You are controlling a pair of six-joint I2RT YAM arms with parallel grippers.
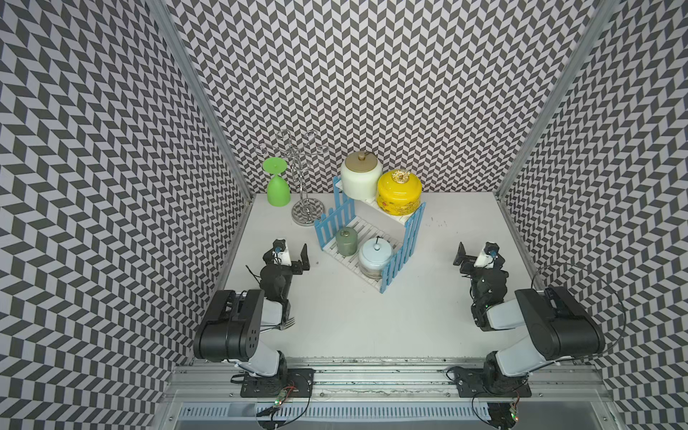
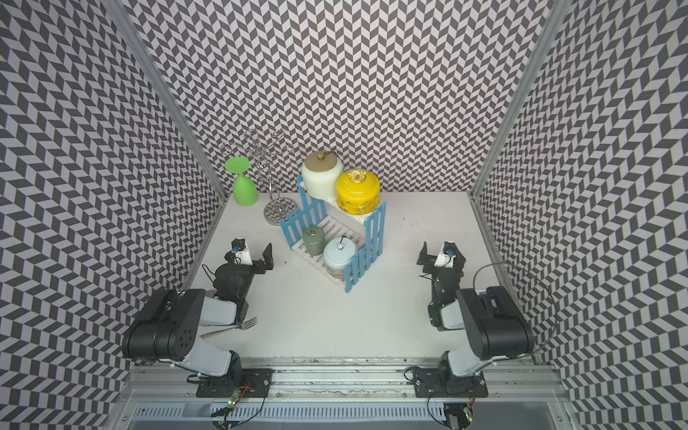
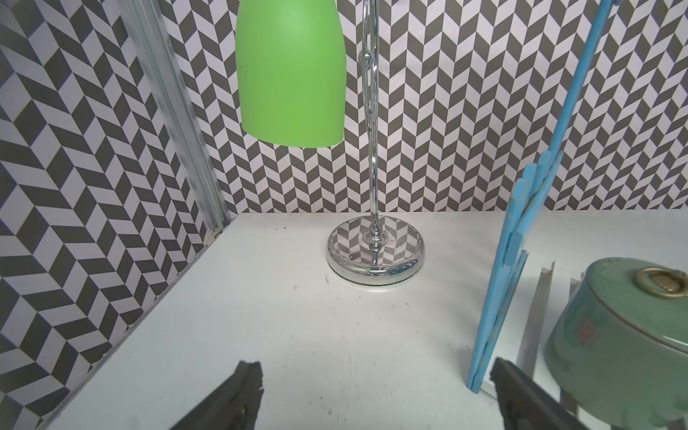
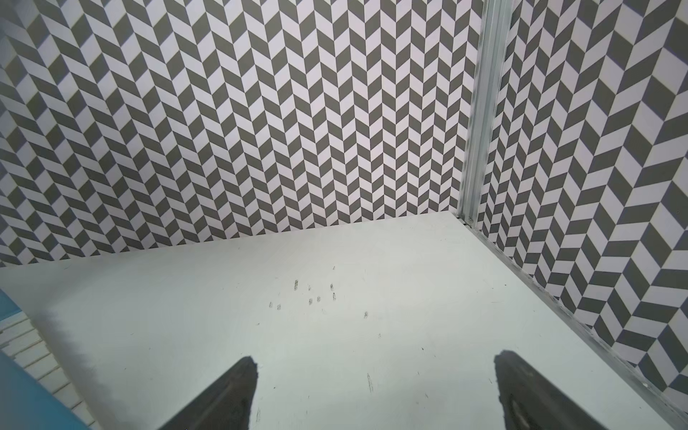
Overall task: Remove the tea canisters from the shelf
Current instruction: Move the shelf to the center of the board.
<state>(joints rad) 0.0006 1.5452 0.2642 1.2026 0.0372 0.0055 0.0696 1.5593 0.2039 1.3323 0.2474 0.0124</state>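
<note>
The shelf (image 1: 329,219) (image 2: 294,227), white slats between light-blue picket sides, stands at the table's back middle. A large cream tea canister (image 1: 361,180) and a glossy yellow one (image 1: 399,193) sit on its upper tier. A small sage green one (image 1: 346,242) (image 3: 614,327) and a pale blue one (image 1: 375,258) sit on the lower tier. My left gripper (image 1: 288,257) (image 3: 376,372) is open and empty, left of the shelf beside its picket side (image 3: 521,260). My right gripper (image 1: 478,257) (image 4: 376,366) is open and empty over bare table, right of the shelf (image 4: 22,402).
A bright green upturned goblet (image 1: 277,186) (image 3: 290,74) and a chrome wire cup stand (image 1: 305,216) (image 3: 375,257) stand at the back left. A fork (image 1: 279,325) lies under my left arm. Patterned walls close in the table on three sides.
</note>
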